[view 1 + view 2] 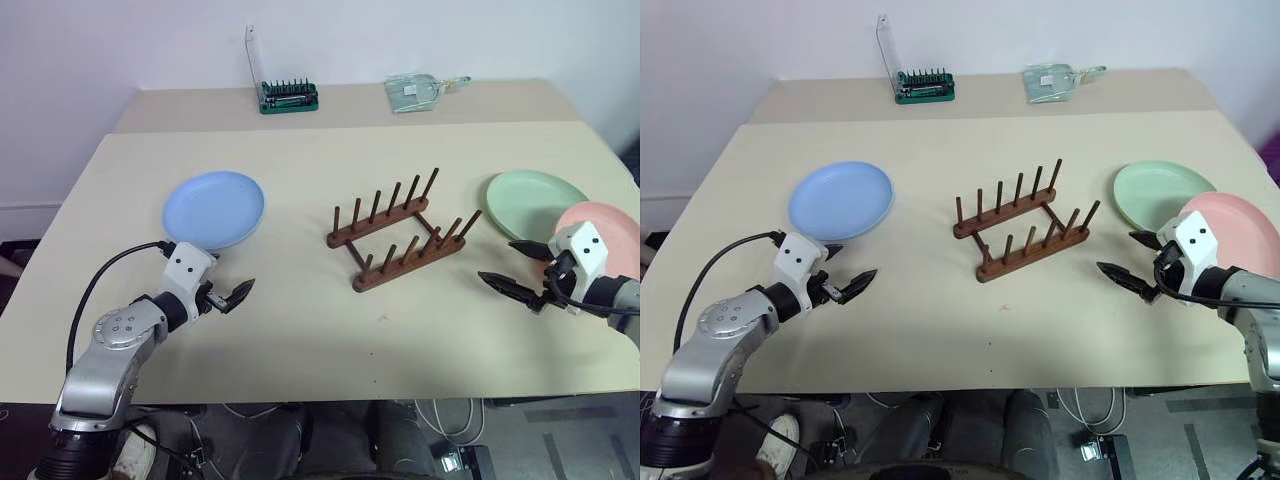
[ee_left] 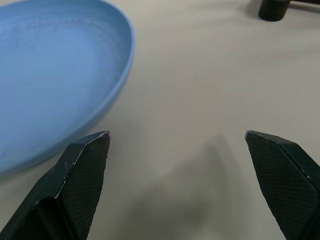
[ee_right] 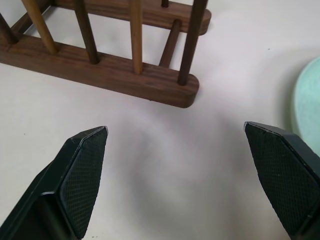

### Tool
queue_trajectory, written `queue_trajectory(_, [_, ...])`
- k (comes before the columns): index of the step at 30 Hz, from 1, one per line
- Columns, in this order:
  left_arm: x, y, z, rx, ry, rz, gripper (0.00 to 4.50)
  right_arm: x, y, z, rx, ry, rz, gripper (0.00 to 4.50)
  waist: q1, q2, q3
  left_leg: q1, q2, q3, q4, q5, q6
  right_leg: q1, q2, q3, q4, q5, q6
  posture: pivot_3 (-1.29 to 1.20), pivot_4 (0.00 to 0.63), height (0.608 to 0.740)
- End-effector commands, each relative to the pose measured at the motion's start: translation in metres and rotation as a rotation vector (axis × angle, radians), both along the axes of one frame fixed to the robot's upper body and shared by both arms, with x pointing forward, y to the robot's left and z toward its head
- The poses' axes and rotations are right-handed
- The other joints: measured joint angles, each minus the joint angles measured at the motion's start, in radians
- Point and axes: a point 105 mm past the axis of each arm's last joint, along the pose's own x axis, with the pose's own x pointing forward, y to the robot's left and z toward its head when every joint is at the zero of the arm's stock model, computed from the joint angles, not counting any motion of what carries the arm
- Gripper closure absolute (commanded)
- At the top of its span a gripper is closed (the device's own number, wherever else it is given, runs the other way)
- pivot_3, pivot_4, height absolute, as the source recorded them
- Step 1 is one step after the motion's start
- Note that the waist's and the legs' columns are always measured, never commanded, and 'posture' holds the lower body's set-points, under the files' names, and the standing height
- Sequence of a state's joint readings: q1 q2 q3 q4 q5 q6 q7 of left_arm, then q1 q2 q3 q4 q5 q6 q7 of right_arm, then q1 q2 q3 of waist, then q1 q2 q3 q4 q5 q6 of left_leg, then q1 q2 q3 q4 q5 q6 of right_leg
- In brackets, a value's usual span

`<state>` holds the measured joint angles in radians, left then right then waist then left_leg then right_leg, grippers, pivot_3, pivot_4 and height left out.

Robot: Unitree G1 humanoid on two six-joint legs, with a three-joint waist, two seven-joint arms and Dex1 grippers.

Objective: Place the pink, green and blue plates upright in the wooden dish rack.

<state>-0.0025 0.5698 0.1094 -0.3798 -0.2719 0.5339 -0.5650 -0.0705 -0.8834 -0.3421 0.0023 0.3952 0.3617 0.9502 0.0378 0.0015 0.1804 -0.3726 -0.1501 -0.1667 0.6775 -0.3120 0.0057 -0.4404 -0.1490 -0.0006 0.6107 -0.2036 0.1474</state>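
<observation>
Both grippers hover with jaws spread wide and hold nothing: the left gripper [image 1: 232, 294] sits just off the blue plate [image 1: 214, 208], which lies flat at its 11 o'clock, while the right gripper [image 1: 518, 270] hangs beside the overlapping green plate [image 1: 530, 200] and pink plate [image 1: 612, 232]. Centred on the surface [image 1: 300, 340], the wooden dish rack [image 1: 400, 240] stands empty, its bars running 8 to 2 o'clock. Each arm probably takes its nearer plate; the rack lies between them.
</observation>
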Motion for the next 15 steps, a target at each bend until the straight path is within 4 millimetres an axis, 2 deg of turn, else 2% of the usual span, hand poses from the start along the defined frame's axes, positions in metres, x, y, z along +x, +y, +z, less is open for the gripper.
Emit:
queue_trajectory(1, [-0.004, 0.005, 0.006, 0.012, -0.039, 0.013, 0.06, 0.002, 0.003, 0.01, -0.009, -0.033, 0.021, 0.03, 0.0, 0.0, 0.0, 0.0, 0.0, 0.0, 0.0, 0.0, 0.0, 0.0, 0.0, 0.0, 0.0, 0.0, 0.0, 0.0, 0.15, 0.74])
queue_trajectory(6, [-0.007, 0.005, 0.003, 0.004, -0.045, 0.022, 0.06, 0.003, 0.007, 0.009, -0.009, -0.029, 0.03, 0.03, 0.005, 0.0, 0.0, 0.0, 0.0, 0.0, 0.0, 0.0, 0.0, 0.0, 0.0, 0.0, 0.0, 0.0, 0.0, 0.0, 0.15, 0.74])
queue_trajectory(11, [-0.011, -0.007, 0.001, -0.012, -0.027, -0.04, 0.06, -0.001, 0.018, 0.007, -0.003, -0.018, 0.064, 0.03, 0.003, 0.0, 0.0, 0.0, 0.0, 0.0, 0.0, 0.0, 0.0, 0.0, 0.0, 0.0, 0.0, 0.0, 0.0, 0.0, 0.15, 0.74])
queue_trajectory(13, [-0.013, -0.014, -0.001, -0.016, -0.012, -0.079, 0.06, -0.005, 0.023, 0.003, -0.001, -0.009, 0.079, 0.03, 0.003, 0.0, 0.0, 0.0, 0.0, 0.0, 0.0, 0.0, 0.0, 0.0, 0.0, 0.0, 0.0, 0.0, 0.0, 0.0, 0.15, 0.74])
queue_trajectory(15, [-0.018, -0.037, -0.004, -0.037, 0.017, -0.191, 0.06, -0.011, 0.034, 0.0, 0.015, -0.004, 0.1, 0.03, 0.005, 0.0, 0.0, 0.0, 0.0, 0.0, 0.0, 0.0, 0.0, 0.0, 0.0, 0.0, 0.0, 0.0, 0.0, 0.0, 0.15, 0.74])
